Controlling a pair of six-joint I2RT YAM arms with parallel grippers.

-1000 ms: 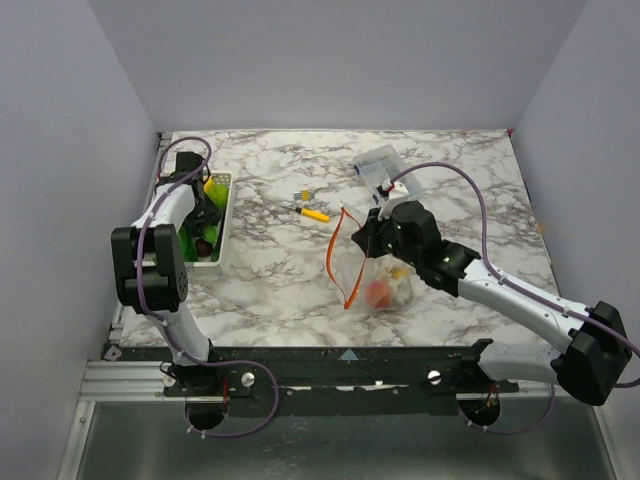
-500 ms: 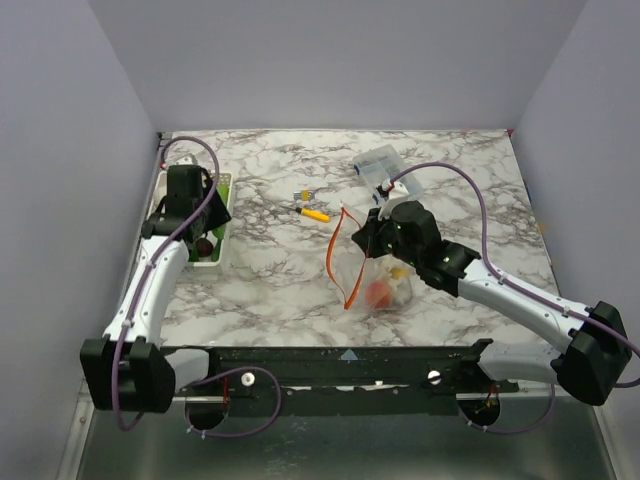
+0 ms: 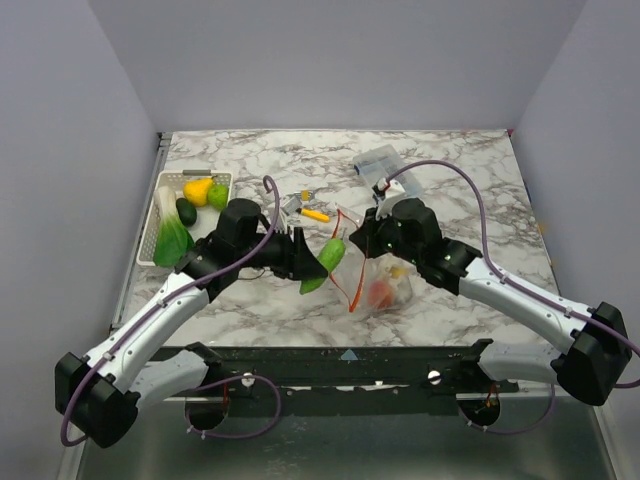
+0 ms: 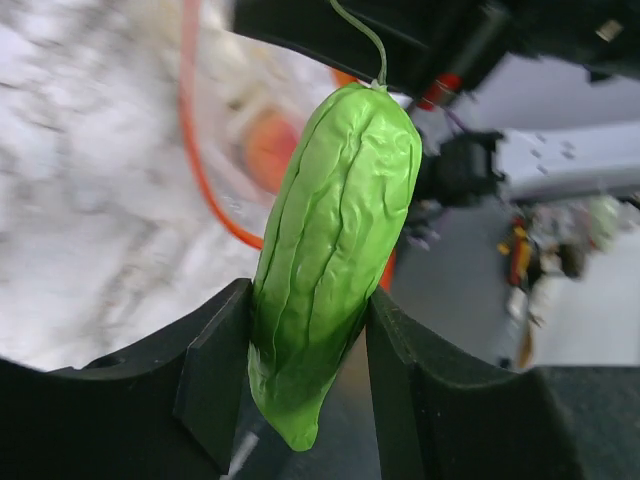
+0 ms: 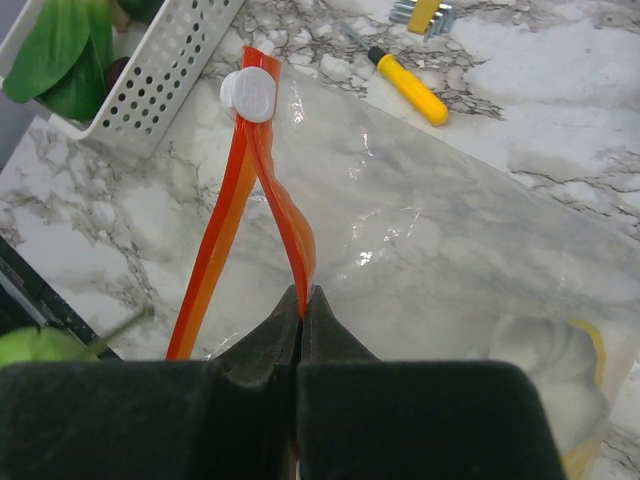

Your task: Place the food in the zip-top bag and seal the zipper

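Observation:
My left gripper (image 3: 305,258) is shut on a green ridged toy gourd (image 3: 324,264), clamped between its fingers (image 4: 212,380) at the lower end (image 4: 335,250), just left of the bag's mouth. The clear zip-top bag (image 3: 385,280) lies at table centre with its orange-red zipper (image 3: 347,265) spread open. It holds a pink-red piece (image 3: 379,294) and a yellow piece (image 3: 398,271). My right gripper (image 3: 366,236) is shut on the upper zipper strip (image 5: 285,220) and holds the mouth up; the white slider (image 5: 248,96) sits at the far end.
A white perforated basket (image 3: 160,203) at the left holds yellow, green and dark toy food. A yellow-handled screwdriver (image 3: 314,213) and small metal keys (image 3: 303,195) lie behind the bag. A rigid clear box (image 3: 378,164) stands at the back right.
My left arm has swung from the basket to the bag's mouth, carrying the green gourd. My right gripper has kept its hold on the zipper.

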